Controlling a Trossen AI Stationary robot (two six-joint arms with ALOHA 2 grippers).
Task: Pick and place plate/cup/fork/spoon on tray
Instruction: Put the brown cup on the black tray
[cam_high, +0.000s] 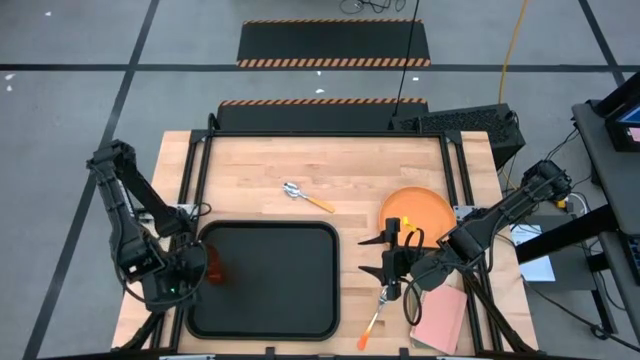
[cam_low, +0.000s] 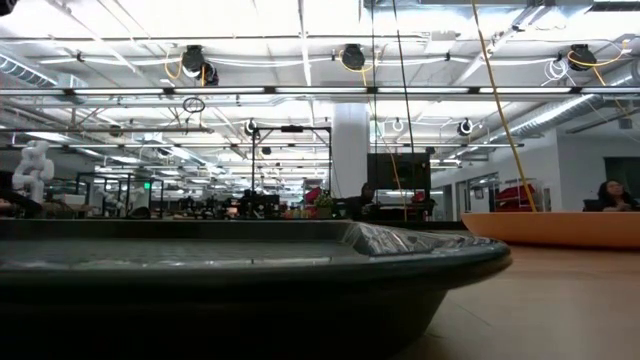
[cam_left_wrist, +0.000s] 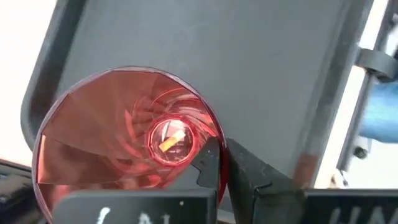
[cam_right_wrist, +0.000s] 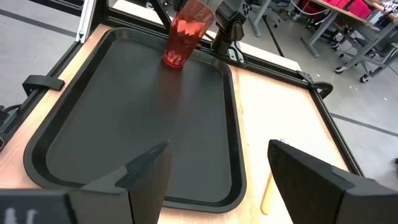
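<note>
We record the cup (cam_high: 214, 265) at the left edge of the tray (cam_high: 290, 300), tilted, its base low over the tray floor; we cannot tell whether the base touches it. In the right wrist view the cup (cam_right_wrist: 185, 32) leans with its mouth up toward the left arm and its base toward the tray (cam_right_wrist: 112, 124). The left gripper (cam_high: 196, 263) holds it: in the left wrist view one dark finger (cam_left_wrist: 210, 163) sits inside the rim of the cup (cam_left_wrist: 118, 134) and the other just outside, so we log the claw as clamped on the cup wall.

The tray lies at the front left of the wooden table (cam_high: 350, 170). In the low view its rim (cam_low: 300, 262) fills the foreground.

The plate (cam_high: 417, 209) rests on the table right of the tray, apart from it; the low view shows the plate (cam_low: 555, 228) at the right. The spoon (cam_high: 305, 196) lies on bare wood behind the tray, between tray and plate. The fork (cam_high: 374, 318) lies near the table's front edge, just right of the tray.

The right gripper (cam_high: 381, 255) hangs between tray and plate, above the fork's tine end, fingers (cam_right_wrist: 146, 171) spread wide apart and holding nothing. A pink notebook (cam_high: 440, 318) lies at the front right corner.
</note>
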